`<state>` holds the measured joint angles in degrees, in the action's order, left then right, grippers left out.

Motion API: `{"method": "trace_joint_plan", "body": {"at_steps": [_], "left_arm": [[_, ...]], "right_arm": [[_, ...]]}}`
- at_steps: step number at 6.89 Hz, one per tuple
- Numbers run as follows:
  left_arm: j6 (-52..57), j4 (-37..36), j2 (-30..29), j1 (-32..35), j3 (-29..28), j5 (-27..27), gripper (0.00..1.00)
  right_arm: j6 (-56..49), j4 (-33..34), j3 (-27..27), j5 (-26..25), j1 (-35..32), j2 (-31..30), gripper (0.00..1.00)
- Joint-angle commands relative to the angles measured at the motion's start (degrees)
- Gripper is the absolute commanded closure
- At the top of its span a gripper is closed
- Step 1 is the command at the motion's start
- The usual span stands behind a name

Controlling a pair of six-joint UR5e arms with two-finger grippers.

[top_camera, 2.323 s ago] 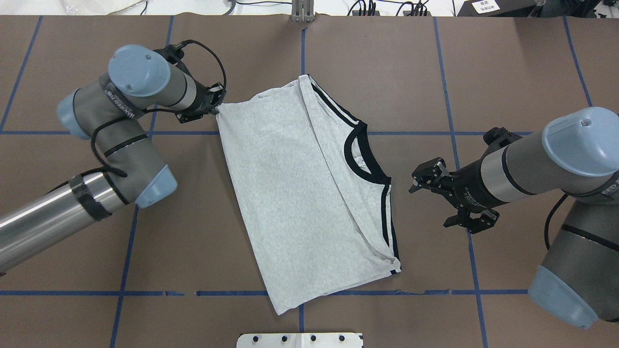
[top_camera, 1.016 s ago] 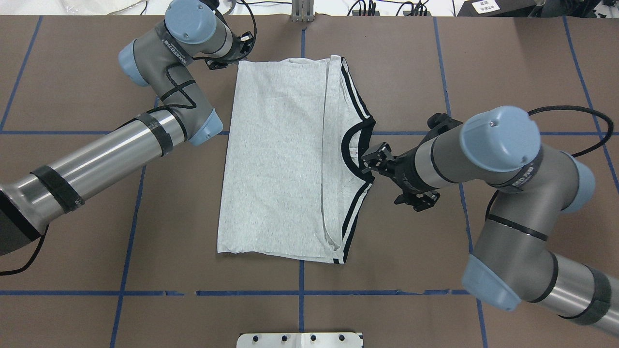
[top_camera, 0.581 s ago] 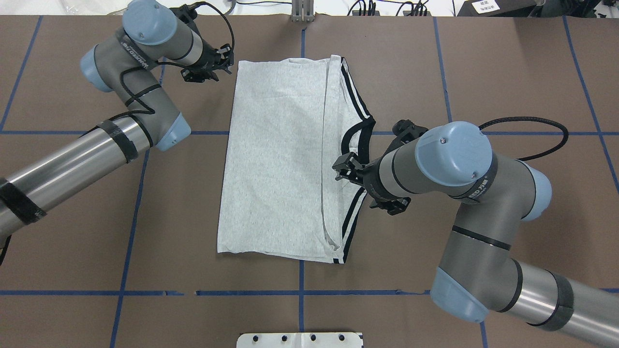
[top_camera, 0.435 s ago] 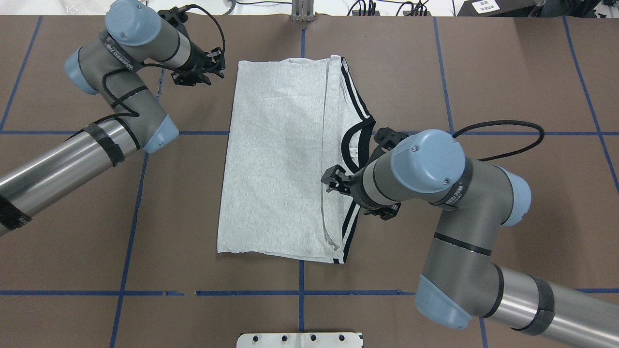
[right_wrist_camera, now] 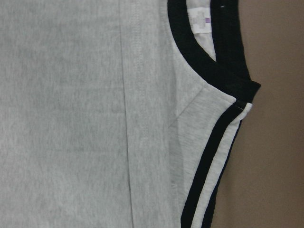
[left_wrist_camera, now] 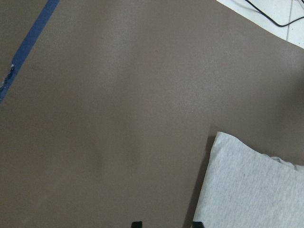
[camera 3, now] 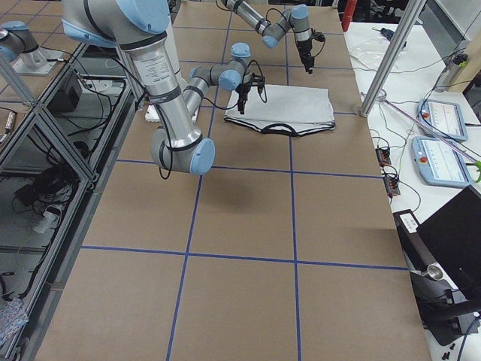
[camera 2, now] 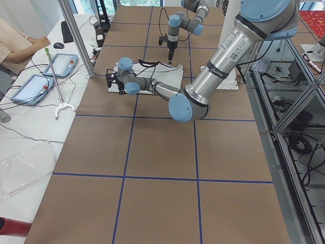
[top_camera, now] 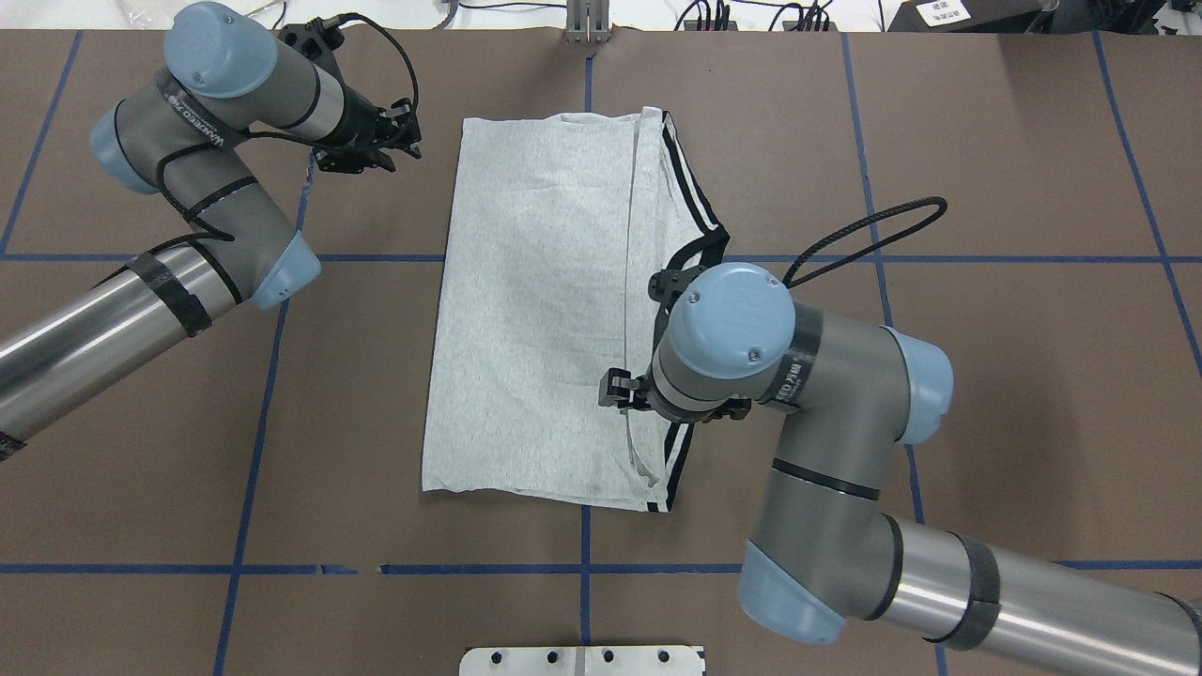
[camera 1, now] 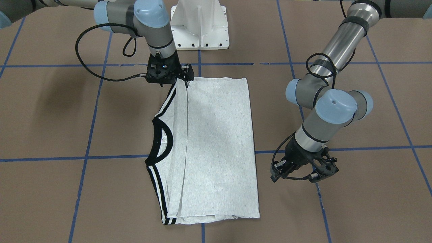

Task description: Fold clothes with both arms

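The grey T-shirt [top_camera: 540,310] lies flat and folded lengthwise on the brown table, black collar [top_camera: 700,253] and shoulder stripes on its right edge; it also shows in the front view [camera 1: 216,141]. The print is hidden. My left gripper [top_camera: 402,145] is open and empty, just left of the shirt's far left corner [left_wrist_camera: 251,185]. It hangs low over bare table in the front view [camera 1: 297,177]. My right gripper [camera 1: 168,78] is open and empty above the shirt's striped side near the robot-side end. Its wrist view shows the grey cloth, collar [right_wrist_camera: 209,57] and stripes from above.
The white pedestal [camera 1: 199,30] stands at the robot's side of the table, just behind the shirt. Blue tape lines [top_camera: 254,432] grid the brown table. Cables lie along the far edge [top_camera: 751,14]. A person [camera 2: 15,46] sits beyond it with tablets.
The left gripper pulled the shirt's corner to the far side, squaring the shirt, then let go and drew back left. The right arm swung in from the right over the collar and striped side.
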<state>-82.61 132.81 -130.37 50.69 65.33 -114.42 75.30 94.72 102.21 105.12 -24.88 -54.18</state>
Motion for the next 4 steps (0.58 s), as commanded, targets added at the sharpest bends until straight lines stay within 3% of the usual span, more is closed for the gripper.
{"method": "trace_joint_plan", "body": {"at_steps": [1,4], "left_arm": [[-0.01,-0.01,0.47,0.02,0.23,-0.01,0.54],[-0.01,-0.01,0.65,0.02,0.23,0.07,0.54]], "right_arm": [[-12.84,8.53,-9.35,2.35,-0.17,9.23,0.00],[-25.95,20.99,-13.86,3.08,-0.08,15.22,0.00]]}}
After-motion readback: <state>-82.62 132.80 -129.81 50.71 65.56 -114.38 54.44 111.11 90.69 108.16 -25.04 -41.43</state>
